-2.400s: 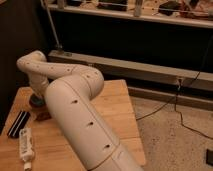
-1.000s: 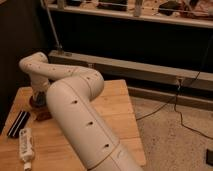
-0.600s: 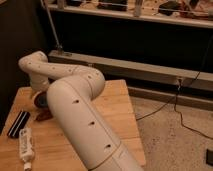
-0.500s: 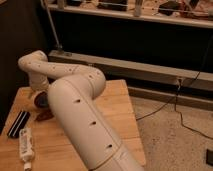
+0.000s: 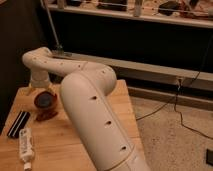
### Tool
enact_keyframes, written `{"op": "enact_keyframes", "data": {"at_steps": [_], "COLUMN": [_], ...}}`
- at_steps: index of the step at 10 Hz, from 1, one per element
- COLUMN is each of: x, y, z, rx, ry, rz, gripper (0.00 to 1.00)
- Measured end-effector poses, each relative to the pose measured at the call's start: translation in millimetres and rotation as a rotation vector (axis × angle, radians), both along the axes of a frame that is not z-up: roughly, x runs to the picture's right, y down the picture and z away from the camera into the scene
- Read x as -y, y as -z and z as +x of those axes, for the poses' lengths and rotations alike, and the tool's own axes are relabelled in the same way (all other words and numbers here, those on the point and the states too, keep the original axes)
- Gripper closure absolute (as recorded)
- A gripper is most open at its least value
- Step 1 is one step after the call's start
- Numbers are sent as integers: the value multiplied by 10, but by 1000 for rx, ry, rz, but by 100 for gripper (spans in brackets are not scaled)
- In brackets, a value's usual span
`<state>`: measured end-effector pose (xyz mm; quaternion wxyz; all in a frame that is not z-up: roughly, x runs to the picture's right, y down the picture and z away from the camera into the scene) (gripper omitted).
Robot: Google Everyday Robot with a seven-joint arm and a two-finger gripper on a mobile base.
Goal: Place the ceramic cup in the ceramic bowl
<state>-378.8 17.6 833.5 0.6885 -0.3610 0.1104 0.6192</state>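
My white arm fills the middle of the camera view and bends left over the wooden table (image 5: 60, 145). Its wrist end with the gripper (image 5: 44, 100) hangs low over the table's left part. Right under it, on the near side, shows the reddish ceramic bowl (image 5: 46, 116). The ceramic cup is in view just below the gripper.
A black oblong thing (image 5: 19, 123) lies at the table's left edge, with a white tube (image 5: 26, 146) nearer the front. A dark shelf unit (image 5: 130, 35) stands behind the table. A cable (image 5: 175, 107) runs over the speckled floor to the right.
The gripper end has opened and risen slightly over the reddish bowl. The cup and bowl have moved slightly to the right; the other things on the table have not moved.
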Motion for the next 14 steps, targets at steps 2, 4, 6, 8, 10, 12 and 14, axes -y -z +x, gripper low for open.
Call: {"op": "enact_keyframes", "data": {"at_steps": [2, 4, 6, 8, 10, 12, 14], "x": [-9, -19, 128, 384, 481, 523, 548], "y": [2, -5, -22, -52, -40, -16, -16], "z": [-14, -18, 23, 155, 257, 365, 429], "rx": [1, 2, -22, -76, -116, -184, -218], "ry": [2, 3, -33, -108, -136, -147, -152], "rz": [0, -2, 33, 97, 136, 180, 203], "gripper": [20, 20, 20, 20, 20, 20, 20]}}
